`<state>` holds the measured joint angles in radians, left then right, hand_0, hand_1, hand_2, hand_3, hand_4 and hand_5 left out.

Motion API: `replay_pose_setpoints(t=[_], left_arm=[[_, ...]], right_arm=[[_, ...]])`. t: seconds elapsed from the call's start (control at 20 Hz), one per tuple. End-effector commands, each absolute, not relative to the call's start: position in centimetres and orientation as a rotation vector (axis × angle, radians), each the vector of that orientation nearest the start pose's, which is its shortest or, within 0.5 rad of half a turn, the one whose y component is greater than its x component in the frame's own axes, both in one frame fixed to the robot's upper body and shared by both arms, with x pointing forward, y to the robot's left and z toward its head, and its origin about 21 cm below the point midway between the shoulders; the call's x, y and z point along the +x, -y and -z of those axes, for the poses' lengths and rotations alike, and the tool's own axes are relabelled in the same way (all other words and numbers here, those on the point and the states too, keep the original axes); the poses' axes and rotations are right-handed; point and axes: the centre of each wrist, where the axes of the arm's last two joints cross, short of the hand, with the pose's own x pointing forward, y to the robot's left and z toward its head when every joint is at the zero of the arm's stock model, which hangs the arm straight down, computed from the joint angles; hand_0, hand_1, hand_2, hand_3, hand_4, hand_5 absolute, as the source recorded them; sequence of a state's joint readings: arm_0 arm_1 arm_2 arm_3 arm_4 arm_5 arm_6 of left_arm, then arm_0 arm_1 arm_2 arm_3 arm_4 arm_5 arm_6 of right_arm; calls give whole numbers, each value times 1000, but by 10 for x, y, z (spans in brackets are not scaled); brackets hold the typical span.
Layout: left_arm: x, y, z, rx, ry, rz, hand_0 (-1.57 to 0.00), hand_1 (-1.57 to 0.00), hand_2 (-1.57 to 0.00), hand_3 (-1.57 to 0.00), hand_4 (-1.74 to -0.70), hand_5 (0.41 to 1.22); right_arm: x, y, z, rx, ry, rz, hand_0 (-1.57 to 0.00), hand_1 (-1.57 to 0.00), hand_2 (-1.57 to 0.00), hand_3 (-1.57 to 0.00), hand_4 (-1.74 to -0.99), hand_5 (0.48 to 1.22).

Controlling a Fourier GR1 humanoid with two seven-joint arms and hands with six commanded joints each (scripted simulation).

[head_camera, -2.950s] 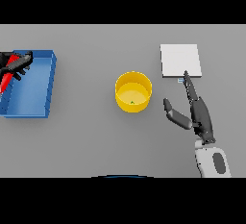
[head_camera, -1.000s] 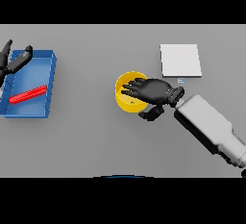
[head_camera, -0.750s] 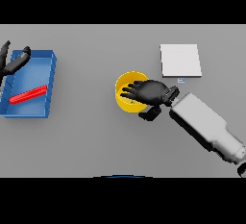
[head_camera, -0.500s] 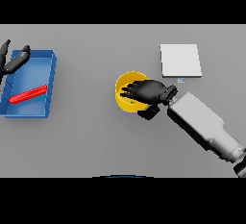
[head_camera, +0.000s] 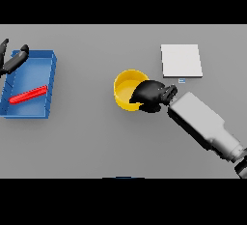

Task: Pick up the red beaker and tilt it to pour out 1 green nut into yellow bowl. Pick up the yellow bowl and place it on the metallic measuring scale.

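Right hand: I have my right hand (head_camera: 150, 95) curled over the near-right rim of the yellow bowl (head_camera: 126, 89), fingers wrapped onto the wall, so I read it as clamped on the bowl.
Left hand: my left hand (head_camera: 13, 61) sits at the far-left corner of the blue tray (head_camera: 34, 110), fingers loose and holding nothing.
Yellow bowl: it stands upright on the grey table (head_camera: 87, 142) mid-scene, well apart from the tray and near the scale.
Measuring scale: the metallic measuring scale (head_camera: 180, 60) lies flat beyond and to the right of the bowl, not touching it; a small pale tab shows at its near edge.
Red beaker: the red beaker (head_camera: 29, 95) lies on its side inside the tray, a slim red bar.
Green nut: I cannot see one in the bowl; the hand hides part of the interior.
Step, as I judge it: gripping the bowl for the lift to the scale.
Risk one: a one-sided rim grip could let the bowl tip or slip as I raise it.
Risk two: the scale is a small, smooth plate; an off-centre set-down could leave the bowl overhanging an edge.
Materials: bowl is round, glossy, thin-walled; scale is a flat pale square; tray is a shallow rectangular box with raised walls.
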<state>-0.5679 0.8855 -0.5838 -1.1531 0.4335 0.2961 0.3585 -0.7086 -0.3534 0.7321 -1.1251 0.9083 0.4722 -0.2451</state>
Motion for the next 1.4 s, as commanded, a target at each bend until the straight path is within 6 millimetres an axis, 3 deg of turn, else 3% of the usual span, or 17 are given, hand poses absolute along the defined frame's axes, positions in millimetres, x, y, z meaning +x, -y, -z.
replay_pose_setpoints(t=[0.0, 0.15, 0.45, 0.8, 1.05, 1.35], left_arm=[[350, -342, -101, 589, 1144, 393, 1, 1, 1, 1, -725, 698], [352, -339, -98, 584, 1135, 401, 1, 1, 1, 1, -719, 697], [351, -342, -102, 588, 1139, 402, 1, 1, 1, 1, -717, 696], [351, -335, -99, 590, 1128, 412, 1, 1, 1, 1, -717, 686], [351, -338, -103, 590, 1136, 407, 1, 1, 1, 1, -720, 688], [346, -337, -106, 587, 1135, 410, 1, 1, 1, 1, -730, 719]], right_arm=[[353, 130, -50, -320, 1188, -2220, -1356, -1341, -1192, -1041, -1660, 1163], [353, 129, -50, -336, 1216, -2217, -1461, -1453, -1264, -1218, -1699, 1191], [357, 138, -64, -359, 1238, -2147, -1542, -1540, -1331, -1340, -1730, 1213], [358, 162, -114, -437, 1289, -2072, -1565, -1565, -1426, -1194, -1739, 1219], [359, 156, -119, -518, 1293, -2011, -1561, -1569, -1524, -1161, -1740, 1220], [383, 182, -133, -648, 1302, -1919, -1568, -1570, -1537, -1153, -1741, 1221]])
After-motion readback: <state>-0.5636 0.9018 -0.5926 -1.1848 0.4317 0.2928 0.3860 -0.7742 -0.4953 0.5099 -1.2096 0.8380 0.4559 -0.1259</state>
